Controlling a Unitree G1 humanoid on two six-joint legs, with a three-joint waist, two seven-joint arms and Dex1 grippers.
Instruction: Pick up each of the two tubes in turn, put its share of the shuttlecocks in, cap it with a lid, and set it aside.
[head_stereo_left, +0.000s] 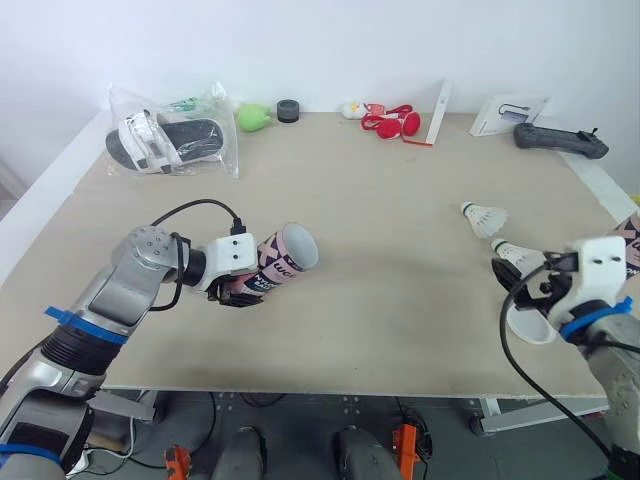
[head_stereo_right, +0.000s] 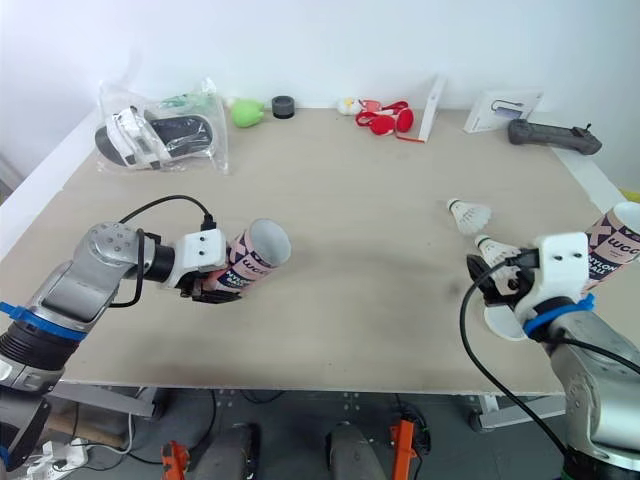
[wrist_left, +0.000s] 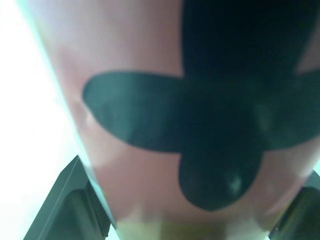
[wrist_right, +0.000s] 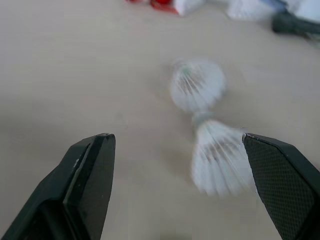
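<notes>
Your left gripper (head_stereo_left: 236, 288) is clamped on the pink tube (head_stereo_left: 285, 255), which sits over the left half of the table (head_stereo_left: 380, 180) with its open mouth turned toward the middle and tipped a little upward. Your right gripper (wrist_right: 175, 139) has its fingers spread wide apart and holds nothing. It hangs over the right side of the table, just short of the two shuttlecocks. The step in hand looks like fetching the first one for that tube. Go for the near shuttlecock (wrist_right: 217, 157). In the right wrist view it lies off-centre, close to one finger, so shift sideways until it sits midway between the fingers before you close. The far shuttlecock (wrist_right: 196, 85) seems to touch it end to end, so come down carefully or you will probably knock the pair apart. The feathers should crush easily, so I would close gently and aim nearer the cork end if you can reach it. What looks like a white lid (head_stereo_left: 530, 325) lies on the table under your right wrist, and the second tube (head_stereo_right: 618, 238) stands at the right edge, so avoid sweeping either one. Hold the pink tube steady with its mouth up, so that the shuttlecock can go in cork first.
</notes>
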